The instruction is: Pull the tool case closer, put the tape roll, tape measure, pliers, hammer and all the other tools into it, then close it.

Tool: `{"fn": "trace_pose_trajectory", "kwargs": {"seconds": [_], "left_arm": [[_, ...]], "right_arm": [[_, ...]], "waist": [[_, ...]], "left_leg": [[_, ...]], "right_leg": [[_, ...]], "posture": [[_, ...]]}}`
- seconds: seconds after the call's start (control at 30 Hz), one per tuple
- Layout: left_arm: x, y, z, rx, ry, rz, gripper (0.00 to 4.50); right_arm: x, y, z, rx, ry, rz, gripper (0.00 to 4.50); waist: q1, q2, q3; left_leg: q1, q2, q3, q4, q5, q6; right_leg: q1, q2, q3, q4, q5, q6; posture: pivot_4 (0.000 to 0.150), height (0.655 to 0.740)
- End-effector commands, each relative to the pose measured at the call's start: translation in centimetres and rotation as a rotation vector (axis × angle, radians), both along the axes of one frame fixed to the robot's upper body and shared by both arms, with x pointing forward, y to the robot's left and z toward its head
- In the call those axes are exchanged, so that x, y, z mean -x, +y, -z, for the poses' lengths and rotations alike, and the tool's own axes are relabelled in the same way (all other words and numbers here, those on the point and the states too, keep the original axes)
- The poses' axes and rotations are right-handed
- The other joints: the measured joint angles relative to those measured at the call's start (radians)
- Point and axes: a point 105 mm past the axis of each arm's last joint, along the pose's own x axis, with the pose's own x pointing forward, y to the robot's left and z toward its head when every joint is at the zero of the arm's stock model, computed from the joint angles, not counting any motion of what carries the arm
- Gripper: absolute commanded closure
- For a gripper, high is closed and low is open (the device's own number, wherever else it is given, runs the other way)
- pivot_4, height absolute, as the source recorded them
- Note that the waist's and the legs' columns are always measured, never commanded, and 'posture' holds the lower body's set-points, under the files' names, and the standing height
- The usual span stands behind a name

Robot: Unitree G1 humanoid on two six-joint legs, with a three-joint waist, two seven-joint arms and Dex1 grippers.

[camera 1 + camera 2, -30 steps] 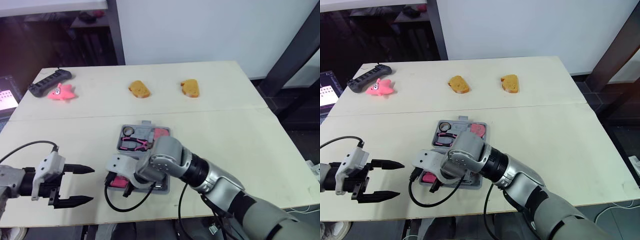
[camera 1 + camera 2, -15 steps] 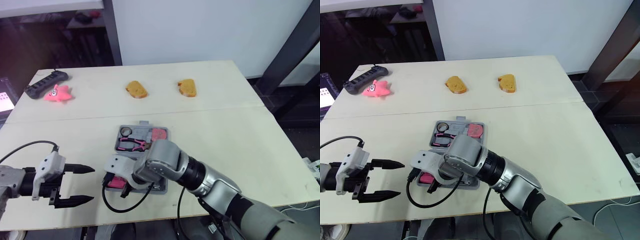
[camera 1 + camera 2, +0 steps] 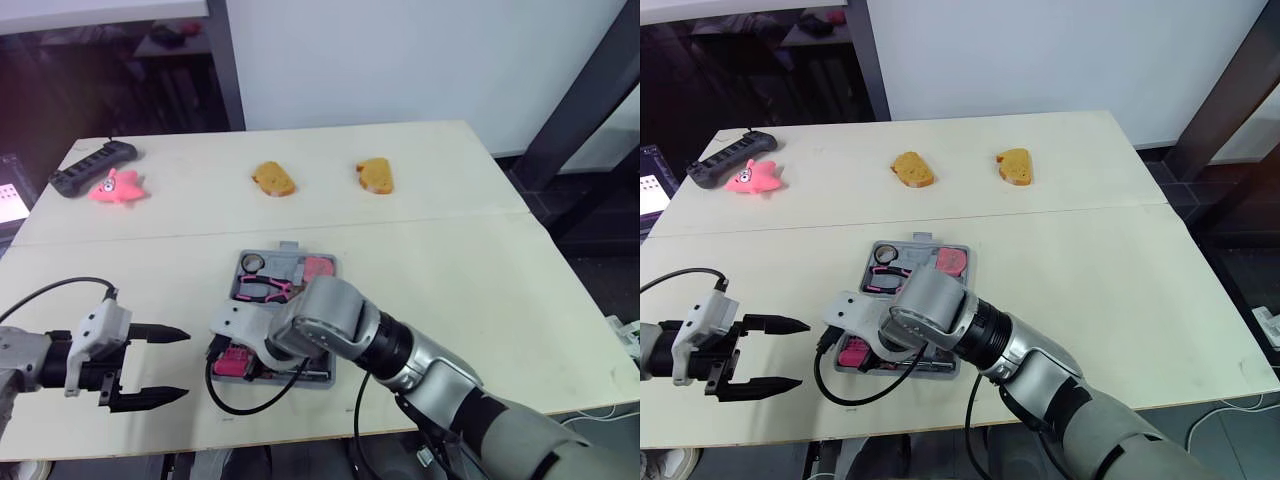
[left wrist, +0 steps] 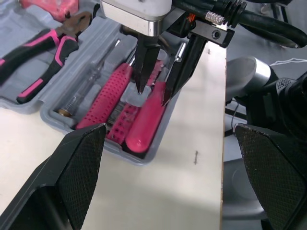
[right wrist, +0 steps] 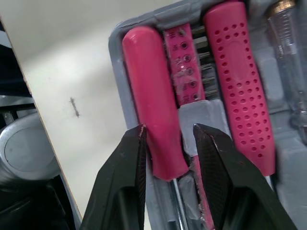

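The grey tool case point(image 3: 331, 372) lies open on the table's near half. It holds pink-handled pliers point(image 3: 265, 290), a tape ring point(image 3: 255, 263), a pink tape measure point(image 3: 318, 268) and pink handles at its near end. My right gripper point(image 5: 169, 128) is open, pointing down into the case's near-left corner. Its fingers point(image 4: 144, 67) straddle the end of a smooth pink screwdriver handle point(image 5: 151, 100). Beside that handle lie a pink bit holder point(image 5: 184, 67) and a dotted pink handle point(image 5: 242, 86). My left gripper point(image 3: 160, 365) hovers open and empty, left of the case.
At the back of the table lie two orange bread-like pieces point(image 3: 274, 178) point(image 3: 378, 175), a pink toy point(image 3: 118, 186) and a black controller point(image 3: 92, 163). A black cable point(image 3: 250, 400) loops from my right wrist over the near table edge.
My right gripper has opened a little in the case's near-left corner, its fingers now around the smooth pink handle. The left gripper has barely moved. The camera shifted slightly.
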Motion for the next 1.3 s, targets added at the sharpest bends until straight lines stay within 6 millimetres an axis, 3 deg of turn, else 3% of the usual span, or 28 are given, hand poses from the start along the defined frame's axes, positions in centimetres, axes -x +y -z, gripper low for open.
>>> {"fn": "trace_pose_trajectory", "kwargs": {"seconds": [0.03,0.2,0.3,0.4,0.47,0.97,1.3], "left_arm": [[-0.1,0.0,-0.3,0.008,-0.014,0.003,0.00],[-0.3,0.1,-0.4,0.005,-0.013,0.002,0.00],[-0.4,0.2,-0.4,0.003,-0.010,0.001,0.00],[-0.4,0.2,-0.4,0.004,-0.008,0.002,0.00],[-0.4,0.3,-0.4,0.003,-0.007,0.001,0.00],[-0.3,0.4,-0.4,0.002,-0.003,0.000,0.00],[-0.3,0.2,-0.4,0.001,-0.003,0.001,0.00]], "right_arm": [[0.5,1.0,-2.1,-0.088,-0.029,-0.042,2.83],[0.6,0.5,-4.0,-0.210,-0.033,-0.076,2.83],[0.5,-0.4,-4.0,-0.247,-0.041,-0.088,2.83],[1.3,-1.0,-3.3,-0.248,-0.023,-0.123,3.61],[1.7,-1.1,-3.0,-0.248,-0.018,-0.141,4.47],[1.3,-1.4,-0.2,-0.198,-0.003,-0.087,4.47],[1.0,-3.1,4.4,-0.103,0.051,0.000,4.47]], "waist": [[0.000,0.000,0.000],[0.001,0.000,0.000],[0.003,0.000,0.000],[0.003,0.000,0.000],[0.000,0.000,0.000],[0.002,0.000,0.000],[0.002,0.000,0.000]], "left_leg": [[0.000,0.000,0.000,0.000,0.000,0.000],[0.000,0.000,0.000,0.000,0.000,0.000],[0.000,0.000,0.000,0.000,0.000,0.000],[0.000,0.000,0.000,0.000,0.000,0.000],[0.000,0.000,0.000,0.000,0.000,0.000],[0.000,0.000,0.000,0.000,0.000,0.000],[0.002,0.000,0.000,0.000,0.000,0.000]], "right_leg": [[0.000,0.000,0.000,0.000,0.000,0.000],[0.000,0.000,0.000,0.000,0.000,0.000],[0.000,0.000,0.000,0.000,0.000,0.000],[0.000,0.000,0.000,0.000,0.000,0.000],[0.000,0.000,0.000,0.000,0.000,0.000],[0.000,0.000,0.000,0.000,0.000,0.000],[0.002,0.000,0.000,0.000,0.000,0.000]], "posture": [[0.150,0.7400],[0.150,0.7400],[0.150,0.7400],[0.150,0.7400],[0.150,0.7400],[0.150,0.7400],[0.150,0.7400]]}}
